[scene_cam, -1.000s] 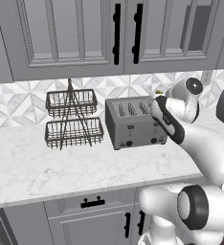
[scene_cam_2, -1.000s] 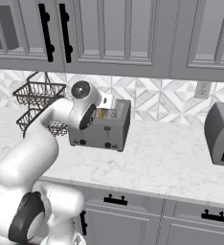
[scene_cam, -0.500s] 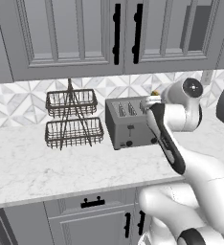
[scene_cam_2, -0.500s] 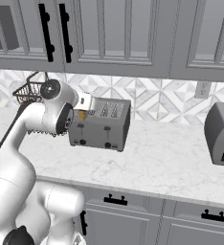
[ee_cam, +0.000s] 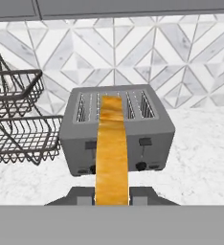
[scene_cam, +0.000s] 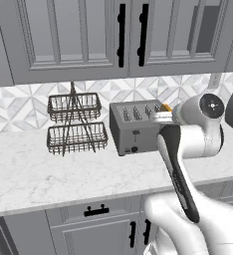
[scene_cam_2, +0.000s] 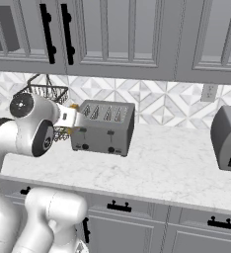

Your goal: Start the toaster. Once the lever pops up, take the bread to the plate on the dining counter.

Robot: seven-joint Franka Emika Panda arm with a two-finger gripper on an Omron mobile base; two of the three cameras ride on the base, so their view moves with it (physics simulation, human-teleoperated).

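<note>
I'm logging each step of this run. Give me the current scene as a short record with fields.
gripper: shut on the bread, beside the toaster
bread: golden-brown crust edge facing the hand camera, clear of the slots
toaster: four slots, on the marble worktop, front levers and knobs visible
wire basket rack: two tiers, to the toaster's left in the left base view
grey appliance: far right of the right base view

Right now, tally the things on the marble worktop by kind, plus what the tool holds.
Toaster: 1
Two-tier wire basket rack: 1
Dark grey appliance at the right: 1
Bread slice, held in the shut tool: 1
Total: 4
</note>
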